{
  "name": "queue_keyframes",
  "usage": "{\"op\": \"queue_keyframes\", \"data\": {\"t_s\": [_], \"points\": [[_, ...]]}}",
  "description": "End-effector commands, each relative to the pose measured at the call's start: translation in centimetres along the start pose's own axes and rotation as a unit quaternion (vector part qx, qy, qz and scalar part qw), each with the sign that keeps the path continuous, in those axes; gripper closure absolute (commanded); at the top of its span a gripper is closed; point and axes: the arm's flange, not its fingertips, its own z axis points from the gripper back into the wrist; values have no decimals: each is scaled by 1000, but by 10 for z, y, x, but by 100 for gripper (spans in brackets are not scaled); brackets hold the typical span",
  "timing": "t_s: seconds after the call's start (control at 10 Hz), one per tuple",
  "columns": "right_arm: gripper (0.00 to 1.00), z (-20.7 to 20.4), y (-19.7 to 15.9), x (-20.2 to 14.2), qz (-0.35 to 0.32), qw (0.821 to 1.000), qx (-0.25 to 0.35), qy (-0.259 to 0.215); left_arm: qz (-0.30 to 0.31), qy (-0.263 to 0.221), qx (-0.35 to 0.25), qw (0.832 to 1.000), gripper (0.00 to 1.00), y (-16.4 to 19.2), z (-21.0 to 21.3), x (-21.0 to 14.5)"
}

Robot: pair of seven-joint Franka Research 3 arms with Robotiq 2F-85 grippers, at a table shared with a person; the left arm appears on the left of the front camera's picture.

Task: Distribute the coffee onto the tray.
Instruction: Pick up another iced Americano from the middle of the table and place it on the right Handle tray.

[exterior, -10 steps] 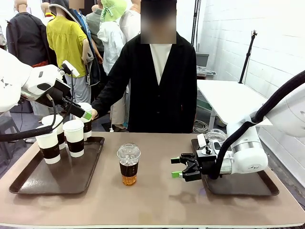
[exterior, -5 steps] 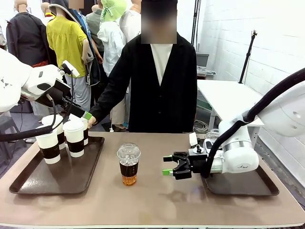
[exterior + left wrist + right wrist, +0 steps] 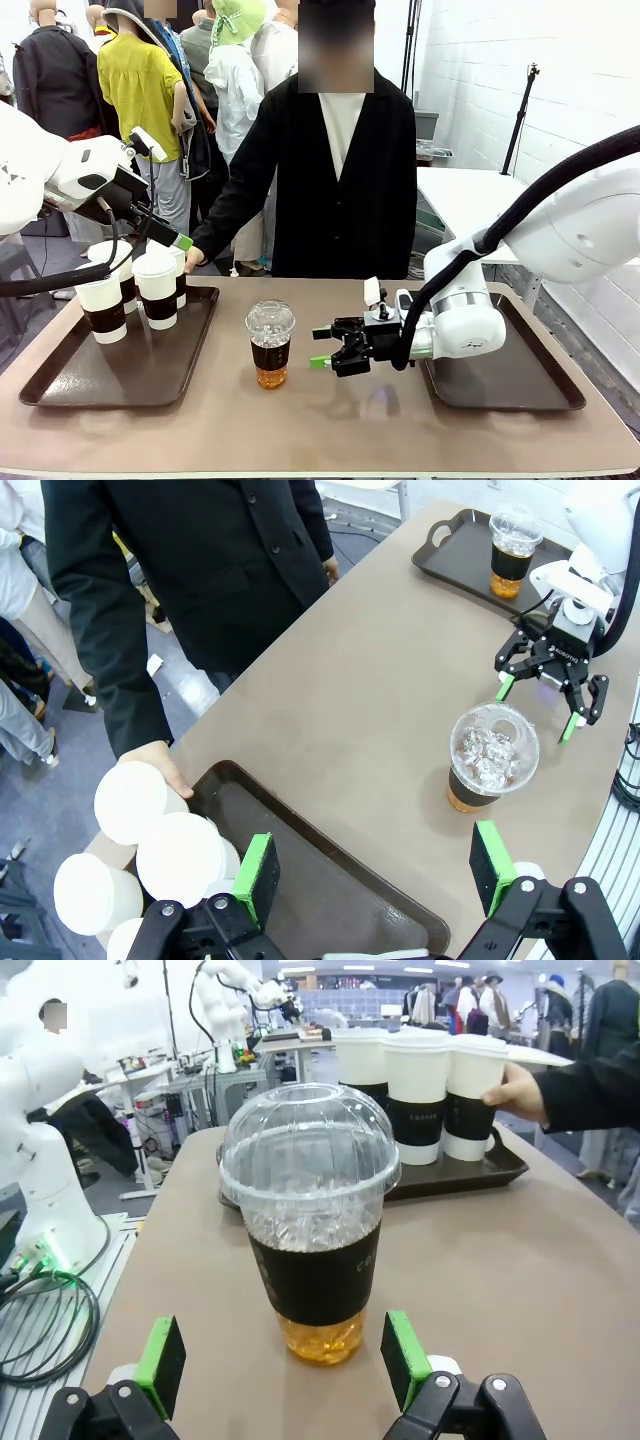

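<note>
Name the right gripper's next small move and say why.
Probably ease the right gripper forward until its open fingers straddle the plastic cup mid-table, then close. The right wrist view shows the cup centred just ahead of the green pads, untouched and upright.

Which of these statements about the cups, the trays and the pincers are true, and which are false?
1. The right pincer is open, near the clear cup on the table. True.
2. The clear cup stands on the left tray. False: it stands on the bare table between the trays.
3. The person's hand touches a white cup. True.
4. The left pincer grips a white cup. False: it is open, holding nothing.
</note>
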Motion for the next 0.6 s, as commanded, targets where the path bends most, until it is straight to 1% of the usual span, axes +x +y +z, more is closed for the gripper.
{"op": "queue_keyframes", "data": {"t_s": [0.0,0.5], "points": [[0,-17,-10,-3,7,1000,-15,-5,-1,4,-2,1000,0,1,1,-1],[0,-44,-30,-8,5,1000,2,-15,-1,4,-2,1000,0,1,1,-1]]}}
